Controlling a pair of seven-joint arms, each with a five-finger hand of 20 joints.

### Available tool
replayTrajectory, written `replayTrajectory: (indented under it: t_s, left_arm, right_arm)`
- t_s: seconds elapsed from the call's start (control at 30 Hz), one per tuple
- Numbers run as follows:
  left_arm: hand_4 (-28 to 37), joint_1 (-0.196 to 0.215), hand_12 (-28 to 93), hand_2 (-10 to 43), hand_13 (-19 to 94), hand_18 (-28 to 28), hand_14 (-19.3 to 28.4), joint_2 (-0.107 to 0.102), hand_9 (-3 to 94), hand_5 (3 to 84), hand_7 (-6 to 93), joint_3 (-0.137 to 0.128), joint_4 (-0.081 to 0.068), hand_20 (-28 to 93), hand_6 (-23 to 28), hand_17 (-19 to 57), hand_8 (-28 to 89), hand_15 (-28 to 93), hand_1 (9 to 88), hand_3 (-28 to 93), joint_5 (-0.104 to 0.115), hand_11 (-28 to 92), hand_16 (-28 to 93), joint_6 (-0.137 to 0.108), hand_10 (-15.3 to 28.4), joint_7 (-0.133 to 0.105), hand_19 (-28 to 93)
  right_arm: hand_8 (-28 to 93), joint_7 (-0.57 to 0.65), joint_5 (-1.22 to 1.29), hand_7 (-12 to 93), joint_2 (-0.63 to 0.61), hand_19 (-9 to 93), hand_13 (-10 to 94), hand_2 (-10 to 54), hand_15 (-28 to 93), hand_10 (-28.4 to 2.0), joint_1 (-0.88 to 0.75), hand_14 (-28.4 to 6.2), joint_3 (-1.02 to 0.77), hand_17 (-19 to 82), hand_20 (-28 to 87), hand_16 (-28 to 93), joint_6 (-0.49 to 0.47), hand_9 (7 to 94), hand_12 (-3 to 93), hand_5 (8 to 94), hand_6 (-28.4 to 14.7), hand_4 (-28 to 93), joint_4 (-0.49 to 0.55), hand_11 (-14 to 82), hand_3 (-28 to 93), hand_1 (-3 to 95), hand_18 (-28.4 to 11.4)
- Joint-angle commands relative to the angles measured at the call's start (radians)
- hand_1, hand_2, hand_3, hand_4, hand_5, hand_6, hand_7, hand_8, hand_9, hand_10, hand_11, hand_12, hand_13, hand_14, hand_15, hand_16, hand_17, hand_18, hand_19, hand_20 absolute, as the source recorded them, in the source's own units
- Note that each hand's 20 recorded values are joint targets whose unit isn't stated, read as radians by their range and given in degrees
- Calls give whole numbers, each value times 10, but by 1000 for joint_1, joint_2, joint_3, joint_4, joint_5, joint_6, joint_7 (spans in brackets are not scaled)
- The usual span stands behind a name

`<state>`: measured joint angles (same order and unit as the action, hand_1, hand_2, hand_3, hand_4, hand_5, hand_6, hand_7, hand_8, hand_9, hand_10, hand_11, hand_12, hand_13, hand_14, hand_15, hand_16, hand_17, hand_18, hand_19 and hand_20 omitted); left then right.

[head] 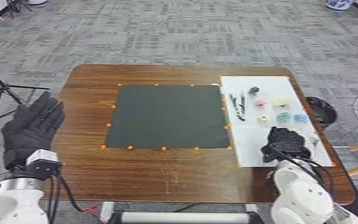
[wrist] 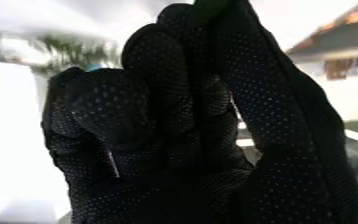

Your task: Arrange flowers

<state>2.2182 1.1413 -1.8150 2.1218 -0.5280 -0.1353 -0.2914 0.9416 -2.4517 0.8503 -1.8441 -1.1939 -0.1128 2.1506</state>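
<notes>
Brown wood grain runs across the round-cornered table. At its left edge, the fabric-gloved left hand is straight-fingered and empty; next, a flat dark mat; rounded pastel flowers on a smooth white sheet; the dotted-glove right hand, curled, pinching a dark green piece.

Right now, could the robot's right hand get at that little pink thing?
Likely yes: the right hand is over the near part of the white sheet, though the teal thing sits close to its path to the pink thing.
</notes>
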Motion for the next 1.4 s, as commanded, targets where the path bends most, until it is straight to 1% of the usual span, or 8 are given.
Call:
replayTrajectory:
  t_s: [0.03, 0.13, 0.17, 0.8, 1.0, 1.1, 1.2, 1.4]
  left_arm:
    - [-283, 26, 83, 147, 211, 89, 142, -6, 297, 404, 56, -20, -1, 61, 93, -58, -73, 187, 244, 715, 40, 166, -33, 3, 153, -9, 254]
    - [-283, 40, 83, 147, 211, 89, 142, 1, 297, 403, 56, -47, -15, 61, 93, -58, -73, 187, 244, 714, 17, 165, -34, 10, 153, -1, 254]
    - [-283, 44, 84, 147, 211, 89, 142, 2, 296, 403, 56, -50, -17, 61, 93, -58, -73, 187, 244, 714, 9, 165, -34, -16, 153, 2, 254]
    - [-283, 89, 84, 149, 209, 89, 139, 18, 293, 398, 57, -81, -21, 62, 89, -59, -74, 183, 241, 708, 34, 163, -33, -34, 152, -26, 253]
    - [-283, 71, 85, 167, 211, 89, 139, 6, 294, 398, 57, -56, -40, 62, 89, -59, -73, 181, 218, 692, 80, 163, -33, -24, 152, -44, 252]
    - [-283, 65, 84, 204, 213, 90, 138, 1, 297, 399, 56, -50, -46, 63, 89, -59, -73, 178, 282, 502, 138, 163, -34, -32, 152, -56, 252]
    - [-283, 55, 83, 226, 215, 91, 139, -6, 299, 401, 51, -46, -54, 63, 90, -58, -73, 174, 366, 320, 124, 161, -33, -50, 153, -44, 248]
    - [-283, 38, 81, 250, 215, 92, 141, -26, 300, 401, 52, -34, -53, 65, 90, -61, -73, 180, 298, 426, 148, 163, -34, -56, 153, -50, 255]
  right_arm:
    - [186, -18, -15, 479, -49, 799, 818, -95, 587, -80, 76, -56, 26, 400, 375, 428, 90, 847, 625, 745, -1, -177, 47, 292, 633, 576, -245]
    - [189, -23, 16, 476, -53, 799, 818, -95, 586, -80, 174, -57, 98, 401, 374, 430, 103, 849, 624, 747, -1, -176, 30, 292, 634, 574, -247]
    - [189, -23, 25, 475, -52, 799, 818, -95, 586, -80, 213, -57, 127, 402, 373, 430, 102, 849, 624, 748, -2, -175, 21, 292, 635, 573, -247]
    - [195, -113, 381, 454, 217, 802, 823, -95, 594, -82, 830, -65, 596, 406, 371, 430, 253, 855, 613, 764, -5, -180, -265, 300, 638, 573, -250]
    - [195, -125, 480, 454, 321, 805, 824, -95, 597, -84, 904, -66, 665, 408, 367, 427, 252, 852, 607, 764, -8, -176, -373, 312, 625, 577, -251]
    - [195, -122, 485, 455, 352, 806, 823, -95, 599, -86, 903, -66, 693, 408, 365, 426, 257, 849, 601, 763, -8, -172, -395, 320, 614, 582, -251]
    - [194, -132, 488, 457, 386, 806, 822, -95, 601, -90, 914, -67, 725, 408, 363, 425, 267, 844, 593, 762, -8, -166, -441, 330, 601, 586, -251]
    - [190, -118, 556, 460, 454, 808, 821, -95, 605, -91, 933, -67, 766, 407, 359, 423, 250, 839, 577, 761, -8, -158, -499, 352, 573, 600, -250]
